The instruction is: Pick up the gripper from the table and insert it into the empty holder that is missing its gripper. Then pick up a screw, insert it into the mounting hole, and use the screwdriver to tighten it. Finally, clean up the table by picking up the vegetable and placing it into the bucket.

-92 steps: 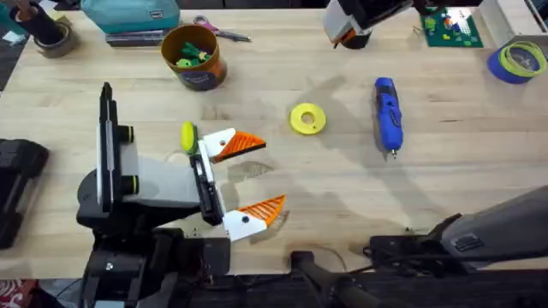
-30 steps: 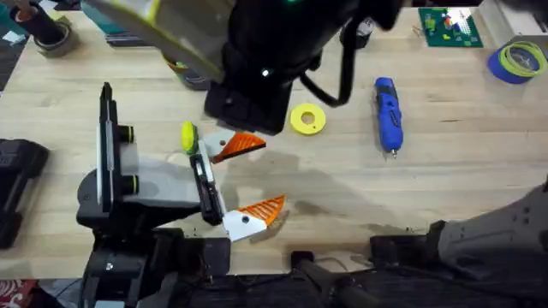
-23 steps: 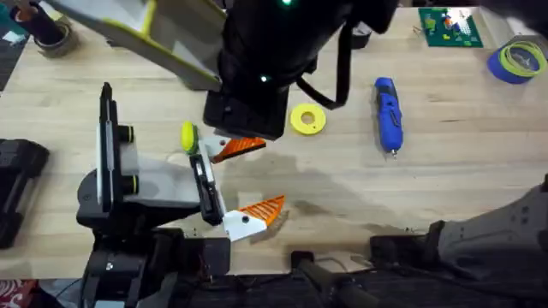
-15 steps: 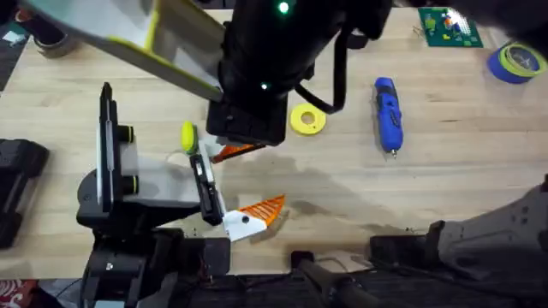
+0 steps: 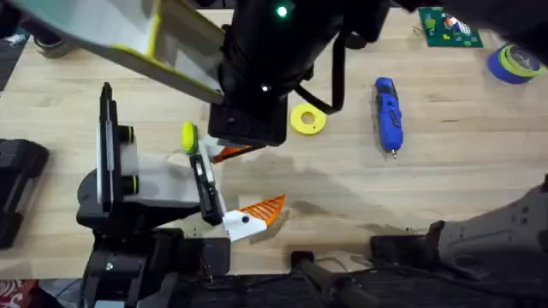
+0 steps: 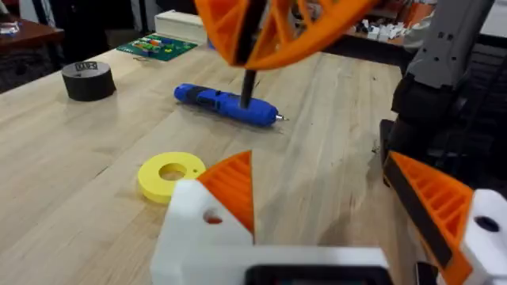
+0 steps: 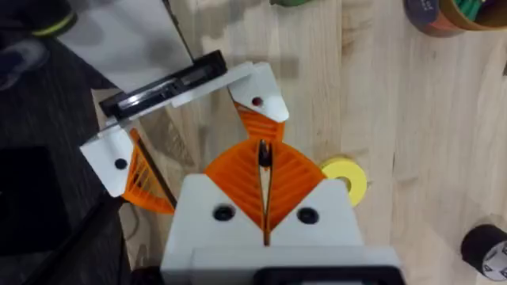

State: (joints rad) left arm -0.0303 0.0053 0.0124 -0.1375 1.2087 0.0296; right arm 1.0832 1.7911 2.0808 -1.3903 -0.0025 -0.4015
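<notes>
My left gripper (image 5: 257, 178) is open low over the table, and both of its white mounts carry orange fingers. The holder (image 7: 261, 96), its far white mount, has the orange gripper (image 7: 257, 127) seated in it. Directly above that mount, my right gripper (image 7: 264, 150) is shut on a thin dark screw (image 6: 248, 85) that points down. The blue screwdriver (image 5: 387, 115) lies on the table to the right. The yellow-green vegetable (image 5: 187, 135) sits beside the left wrist. The bucket (image 7: 459, 12) shows at the edge of the right wrist view.
A flat yellow ring disc (image 5: 308, 119) lies between the left gripper and the screwdriver. A blue tape roll (image 5: 518, 62) and a green board (image 5: 445, 26) are at the far right. A black tape roll (image 6: 89, 79) stands farther back. My right arm (image 5: 274, 51) looms dark over the table's middle.
My right arm swung in over the middle, then edged down toward the left gripper's far finger, covering more of it. The left arm and the table things stayed put.
</notes>
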